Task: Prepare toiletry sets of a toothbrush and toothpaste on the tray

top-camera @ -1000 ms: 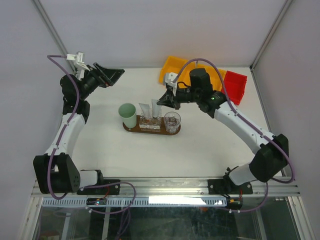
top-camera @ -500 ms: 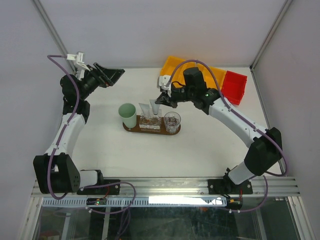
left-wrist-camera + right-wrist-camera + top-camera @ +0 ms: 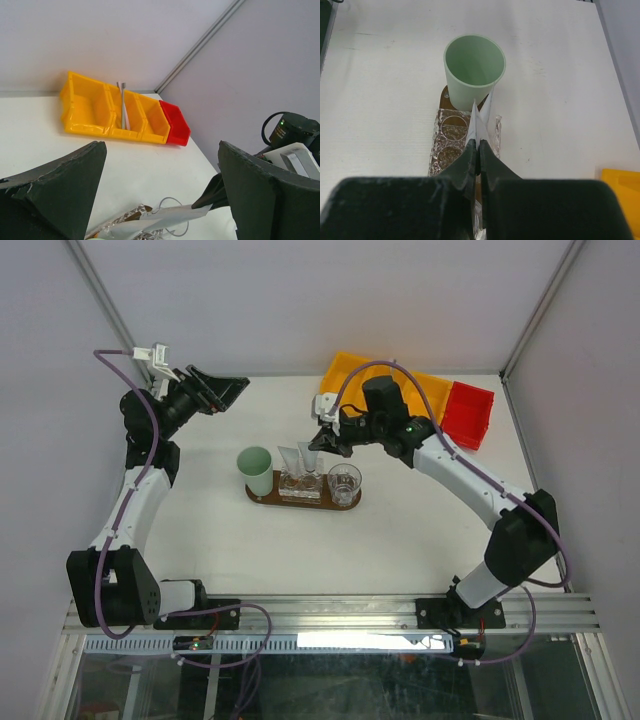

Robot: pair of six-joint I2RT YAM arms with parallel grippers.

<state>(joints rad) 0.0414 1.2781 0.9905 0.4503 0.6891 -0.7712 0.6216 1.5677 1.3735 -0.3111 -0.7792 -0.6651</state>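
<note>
The white surface (image 3: 200,540) lies open along its near half and its left side, while everything else crowds the far middle and far right corner. Largest there is the yellow bin (image 3: 352,372), divided into compartments and set against the back edge; the left wrist view shows slim toothbrushes (image 3: 122,102) standing in one inner compartment. The red bin (image 3: 470,415) touches its right end, near the surface's right edge. Ahead of them, well clear of every edge, the dark oval tray (image 3: 290,503) lies crosswise. It carries a mint-green cup (image 3: 255,470) at its left end, with nothing seen inside from the right wrist view, then a clear holder (image 3: 300,487) with round wells in the middle, and a clear glass (image 3: 344,483) at its right end. A second tube (image 3: 289,460) stands upright in the holder. The right arm reaches in from the right, elbow high, forearm angled down over the tray; the right pincer (image 3: 320,438) is pressed together on the flat end of a white tube (image 3: 311,453) above the holder, though whether its lower end is seated I cannot tell. The left arm is drawn back to the far left corner, its left pincer (image 3: 232,388) spread wide and holding nothing, pointing across toward the bins.
</note>
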